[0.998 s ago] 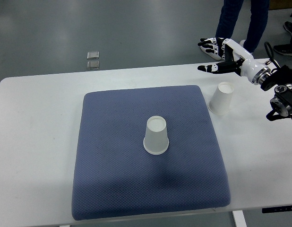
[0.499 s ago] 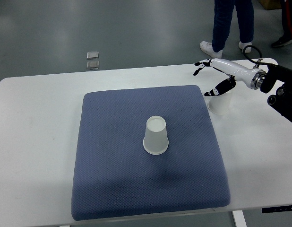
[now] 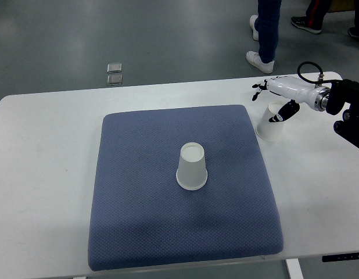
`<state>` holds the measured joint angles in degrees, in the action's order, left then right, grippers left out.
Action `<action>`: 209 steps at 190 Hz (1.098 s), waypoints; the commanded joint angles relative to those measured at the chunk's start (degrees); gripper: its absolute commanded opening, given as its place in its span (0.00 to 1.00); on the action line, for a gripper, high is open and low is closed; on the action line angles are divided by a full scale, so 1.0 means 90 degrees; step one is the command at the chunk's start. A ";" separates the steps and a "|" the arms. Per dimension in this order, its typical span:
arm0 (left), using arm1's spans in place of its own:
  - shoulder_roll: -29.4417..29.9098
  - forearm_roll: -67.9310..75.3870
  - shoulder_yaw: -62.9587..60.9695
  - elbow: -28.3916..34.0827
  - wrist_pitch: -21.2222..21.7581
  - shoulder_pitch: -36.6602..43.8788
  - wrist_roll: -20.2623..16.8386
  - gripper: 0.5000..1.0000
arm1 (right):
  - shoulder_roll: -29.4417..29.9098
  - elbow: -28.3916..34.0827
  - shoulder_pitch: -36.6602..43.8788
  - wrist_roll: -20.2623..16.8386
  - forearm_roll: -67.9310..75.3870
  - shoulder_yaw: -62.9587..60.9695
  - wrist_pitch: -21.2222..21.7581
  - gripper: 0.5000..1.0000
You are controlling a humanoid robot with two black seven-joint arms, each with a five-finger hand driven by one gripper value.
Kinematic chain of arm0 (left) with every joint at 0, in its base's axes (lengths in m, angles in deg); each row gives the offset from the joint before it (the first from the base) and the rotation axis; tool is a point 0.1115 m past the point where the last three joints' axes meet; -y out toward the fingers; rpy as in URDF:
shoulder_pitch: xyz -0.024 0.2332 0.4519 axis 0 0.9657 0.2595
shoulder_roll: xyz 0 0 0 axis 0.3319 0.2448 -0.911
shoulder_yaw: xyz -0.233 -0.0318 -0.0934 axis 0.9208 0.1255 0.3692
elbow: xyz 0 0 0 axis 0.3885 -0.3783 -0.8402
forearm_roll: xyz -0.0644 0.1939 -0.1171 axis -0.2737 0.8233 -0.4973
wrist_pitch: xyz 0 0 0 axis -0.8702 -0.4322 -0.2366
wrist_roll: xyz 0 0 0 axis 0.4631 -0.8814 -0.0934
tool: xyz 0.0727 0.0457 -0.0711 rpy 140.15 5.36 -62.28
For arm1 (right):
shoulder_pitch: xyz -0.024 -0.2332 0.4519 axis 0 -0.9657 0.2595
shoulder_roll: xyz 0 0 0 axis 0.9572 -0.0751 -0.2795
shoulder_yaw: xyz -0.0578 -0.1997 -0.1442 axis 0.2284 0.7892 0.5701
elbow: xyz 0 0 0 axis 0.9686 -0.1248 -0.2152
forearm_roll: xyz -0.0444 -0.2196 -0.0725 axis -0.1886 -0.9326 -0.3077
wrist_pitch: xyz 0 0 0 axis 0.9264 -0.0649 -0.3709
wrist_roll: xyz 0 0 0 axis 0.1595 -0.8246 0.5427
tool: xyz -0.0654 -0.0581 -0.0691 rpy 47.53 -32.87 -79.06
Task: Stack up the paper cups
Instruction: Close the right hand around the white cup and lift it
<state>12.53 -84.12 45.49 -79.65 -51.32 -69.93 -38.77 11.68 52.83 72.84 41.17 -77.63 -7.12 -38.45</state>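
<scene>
Nearest me: inverted cup (image 3: 192, 167) at centre of blue mat (image 3: 139, 221), upright, base up. Further, right: 2nd cup (image 3: 271, 122) on bare desk (image 3: 46, 174) just off mat edge, also inverted. My right robot hand (image 3: 276, 102) hovers directly over it, fingers spread, gripping nothing; thumb beside cup's base. Left arm not seen.

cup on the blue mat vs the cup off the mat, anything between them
No object. In the top view, only blue mat and a strip of white table separate the mat cup from the table cup.
</scene>
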 commanded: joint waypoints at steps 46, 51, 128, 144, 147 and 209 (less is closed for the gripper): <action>0.0000 -0.0001 0.0000 0.0000 0.0000 -0.0008 0.0000 1.00 | 0.0080 -0.0378 0.0064 -0.0033 -0.0288 0.0278 -0.0141 0.84; 0.0000 -0.0001 0.0000 0.0000 0.0000 0.0002 0.0000 1.00 | 0.0090 -0.0388 0.0064 -0.0034 -0.0308 0.0278 -0.0141 0.84; 0.0000 -0.0001 0.0000 0.0000 0.0000 0.0002 0.0000 1.00 | 0.0334 -0.0837 0.0064 -0.0043 -0.0572 0.0434 -0.0161 0.84; 0.0000 -0.0001 0.0000 0.0000 0.0000 0.0002 0.0000 1.00 | 0.0344 -0.0866 0.0094 -0.0043 -0.0572 0.0473 -0.0239 0.84; 0.0000 -0.0001 0.0000 0.0000 0.0000 0.0002 0.0000 1.00 | 0.0344 -0.0876 0.0103 -0.0043 -0.0572 0.0473 -0.0248 0.84; 0.0000 -0.0001 0.0000 0.0000 0.0000 0.0002 0.0000 1.00 | 0.0334 -0.0915 0.0103 -0.0043 -0.0572 0.0639 -0.0307 0.82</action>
<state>12.53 -84.12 45.49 -79.64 -51.33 -69.93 -38.77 14.76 44.61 73.79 40.78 -82.77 -1.43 -41.17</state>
